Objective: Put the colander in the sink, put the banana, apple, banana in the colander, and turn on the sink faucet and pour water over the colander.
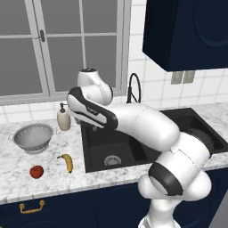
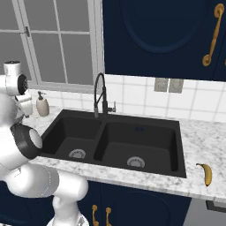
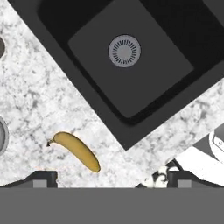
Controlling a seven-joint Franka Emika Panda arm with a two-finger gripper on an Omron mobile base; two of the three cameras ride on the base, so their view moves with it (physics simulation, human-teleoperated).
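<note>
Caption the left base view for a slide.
Colander, apple and banana wait on the counter left of the empty black sink.

The black rectangular double-basin sink (image 2: 115, 142) lies open from above; the tall black gooseneck faucet (image 2: 101, 95) (behind the divider) and beige soap pump bottle (image 1: 63, 118) border it.

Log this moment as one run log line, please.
stage: start | gripper: open, empty, above counter by sink | colander, apple, banana: on counter left of sink | second banana: right of sink | faucet: off
</note>
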